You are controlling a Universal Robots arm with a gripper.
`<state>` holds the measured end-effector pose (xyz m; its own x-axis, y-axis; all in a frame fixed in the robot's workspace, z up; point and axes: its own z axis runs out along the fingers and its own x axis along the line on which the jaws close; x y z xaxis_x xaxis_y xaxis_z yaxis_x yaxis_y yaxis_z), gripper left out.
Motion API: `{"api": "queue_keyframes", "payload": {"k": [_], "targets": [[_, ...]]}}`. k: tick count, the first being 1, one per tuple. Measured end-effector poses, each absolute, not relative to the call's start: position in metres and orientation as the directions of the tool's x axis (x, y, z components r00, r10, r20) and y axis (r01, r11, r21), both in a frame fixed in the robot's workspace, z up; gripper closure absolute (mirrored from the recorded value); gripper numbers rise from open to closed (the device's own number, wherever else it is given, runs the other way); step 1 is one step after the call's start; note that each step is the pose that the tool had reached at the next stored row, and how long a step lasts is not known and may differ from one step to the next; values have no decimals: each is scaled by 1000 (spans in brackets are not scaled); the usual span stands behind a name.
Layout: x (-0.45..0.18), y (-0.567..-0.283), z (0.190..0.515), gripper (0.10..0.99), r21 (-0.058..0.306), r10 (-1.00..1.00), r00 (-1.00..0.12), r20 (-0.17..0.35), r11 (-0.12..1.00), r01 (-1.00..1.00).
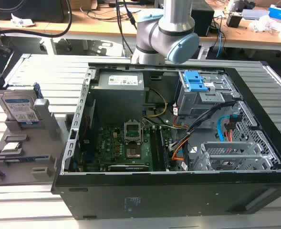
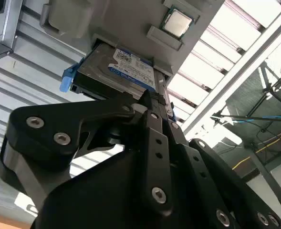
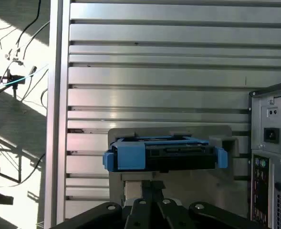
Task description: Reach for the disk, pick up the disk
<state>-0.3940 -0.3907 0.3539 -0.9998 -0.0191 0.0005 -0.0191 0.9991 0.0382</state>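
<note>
A slatted aluminium table [image 1: 49, 71] bore an open black computer tower [image 1: 178, 193] and, at the exterior view's left, a grey plastic rack [image 1: 44, 139]. The silver, blue-framed disk [image 2: 126, 69] stood on edge in the rack, its long side crosswise, directly ahead of the black gripper [image 2: 152, 98], which was clenched and empty.

No text can be read. Disk [image 2: 130, 67]: white-and-blue label, print too small to make out. Power supply [image 1: 126, 82] in exterior view: white sticker, print unreadable.
</note>
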Motion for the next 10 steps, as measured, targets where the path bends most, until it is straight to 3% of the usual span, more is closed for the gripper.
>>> {"api": "queue_keyframes", "payload": {"k": [10], "targets": [[-394, -391, 354, 980, 38, -140, -990, 0, 989, -140]]}}
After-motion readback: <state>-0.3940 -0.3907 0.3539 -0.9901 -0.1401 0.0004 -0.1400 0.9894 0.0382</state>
